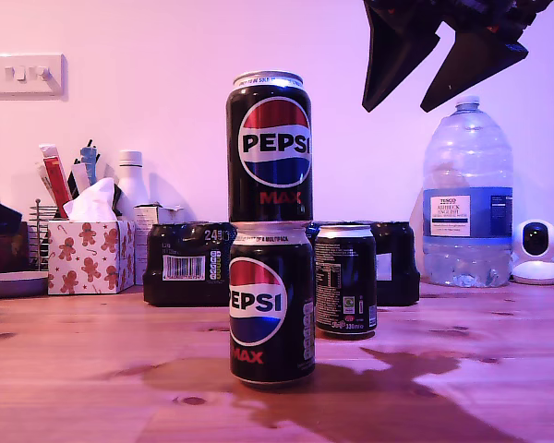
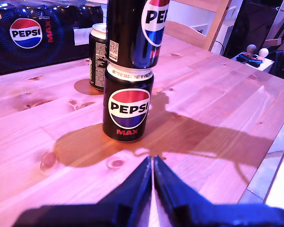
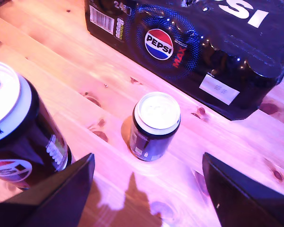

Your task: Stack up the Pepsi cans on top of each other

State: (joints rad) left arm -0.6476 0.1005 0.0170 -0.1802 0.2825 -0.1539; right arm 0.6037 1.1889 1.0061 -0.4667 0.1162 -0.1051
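Two cans already stacked: top can sits on bottom can, centre of table. Third can stands alone, just beside the stack at its 2 o'clock in the exterior view, in front of the multipack.

Risk: the stack is tall and narrow (rim-on-rim seat only); a finger brushing it during the pick, or an off-centre placement, would likely topple it.

My second gripper hangs above the third can, jaws spread wide, empty. My first gripper is closed on nothing, short of the bottom can.
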